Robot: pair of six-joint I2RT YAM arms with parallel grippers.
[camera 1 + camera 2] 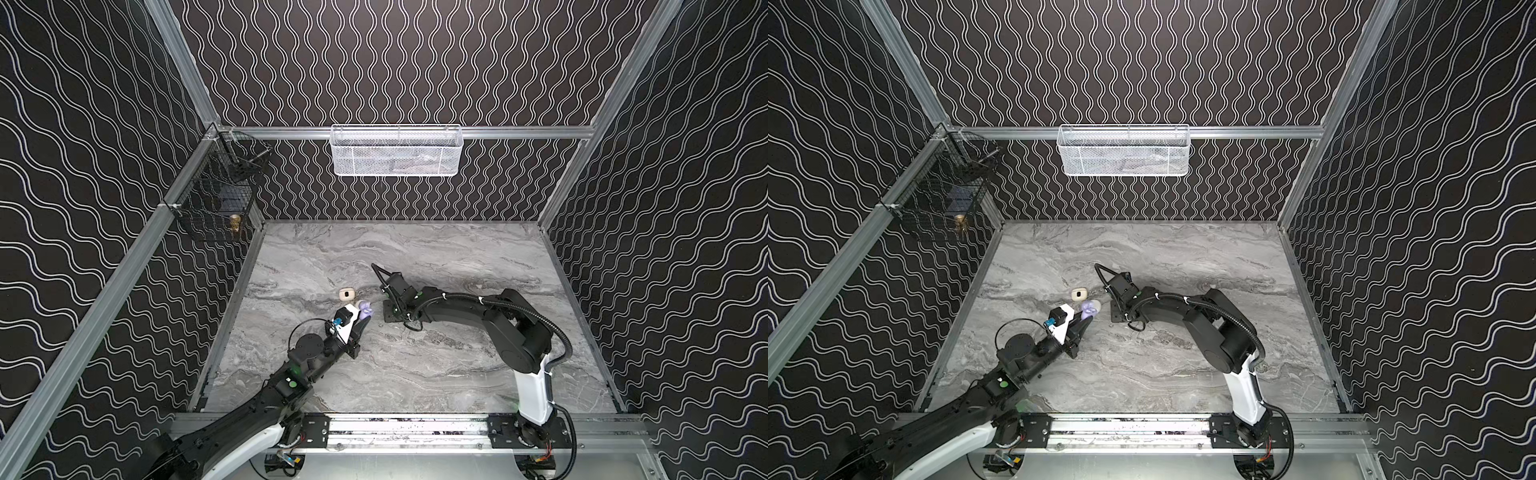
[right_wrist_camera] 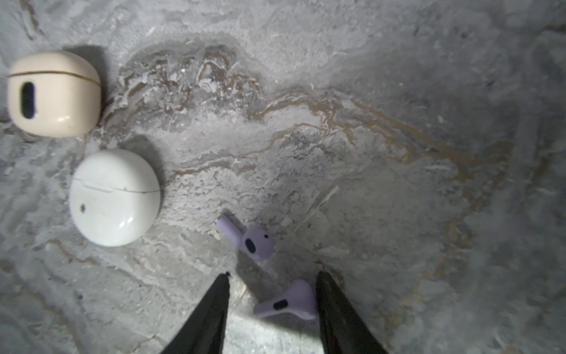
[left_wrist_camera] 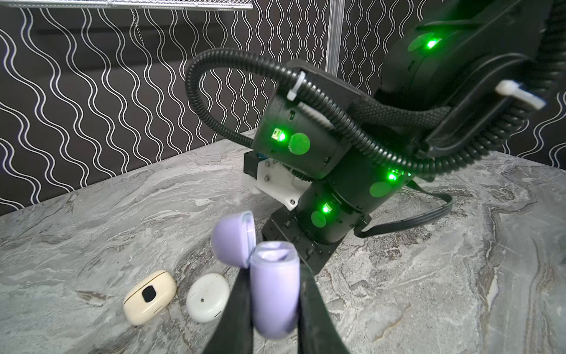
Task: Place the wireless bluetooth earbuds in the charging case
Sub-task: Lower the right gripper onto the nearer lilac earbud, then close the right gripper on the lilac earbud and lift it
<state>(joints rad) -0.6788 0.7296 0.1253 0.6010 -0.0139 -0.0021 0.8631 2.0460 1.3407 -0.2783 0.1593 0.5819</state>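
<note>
Lavender case (image 3: 272, 294) is clamped in left claw (image 3: 274, 269); right claw (image 2: 273, 273), half open, straddles a lavender earbud (image 2: 288, 302).

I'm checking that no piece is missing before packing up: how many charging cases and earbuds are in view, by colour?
lavender case: 1
cream case: 1
white case: 1
lavender earbuds: 2
Total: 5

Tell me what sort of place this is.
Probably a robot test cell: an aluminium frame around patterned walls, a left arm and right arm on a front rail, a marble-look tabletop.
</note>
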